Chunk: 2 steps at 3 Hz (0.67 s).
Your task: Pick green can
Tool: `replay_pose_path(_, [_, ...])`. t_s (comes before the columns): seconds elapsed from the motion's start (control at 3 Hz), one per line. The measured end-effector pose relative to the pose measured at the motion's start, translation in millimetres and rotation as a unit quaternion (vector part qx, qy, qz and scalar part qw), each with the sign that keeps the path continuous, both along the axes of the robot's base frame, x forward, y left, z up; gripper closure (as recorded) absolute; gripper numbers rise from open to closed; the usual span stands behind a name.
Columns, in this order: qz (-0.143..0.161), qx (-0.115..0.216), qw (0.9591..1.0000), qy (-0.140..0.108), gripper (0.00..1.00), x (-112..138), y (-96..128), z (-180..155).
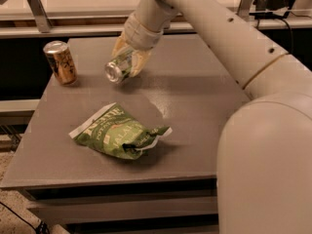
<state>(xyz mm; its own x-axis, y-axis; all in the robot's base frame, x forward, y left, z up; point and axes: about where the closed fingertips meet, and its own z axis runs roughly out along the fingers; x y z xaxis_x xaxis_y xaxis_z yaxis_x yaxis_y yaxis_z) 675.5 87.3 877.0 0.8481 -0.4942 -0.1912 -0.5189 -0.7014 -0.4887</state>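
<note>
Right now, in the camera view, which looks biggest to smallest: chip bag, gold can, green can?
1. Largest: the green chip bag.
2. Then the gold-brown can; the green can, tilted in the gripper over the table's far side, is partly hidden, so it looks smallest.
</note>
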Motion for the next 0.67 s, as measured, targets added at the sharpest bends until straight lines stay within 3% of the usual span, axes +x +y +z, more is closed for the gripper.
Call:
replay_pose_path(0.33, [-0.018,0.061,0.9980,0.002,1.00,0.4,-12.5,25.1])
replay_pose_path(0.67, [-0.018,0.060,0.9980,0.002,1.00,0.4,-12.2,24.7])
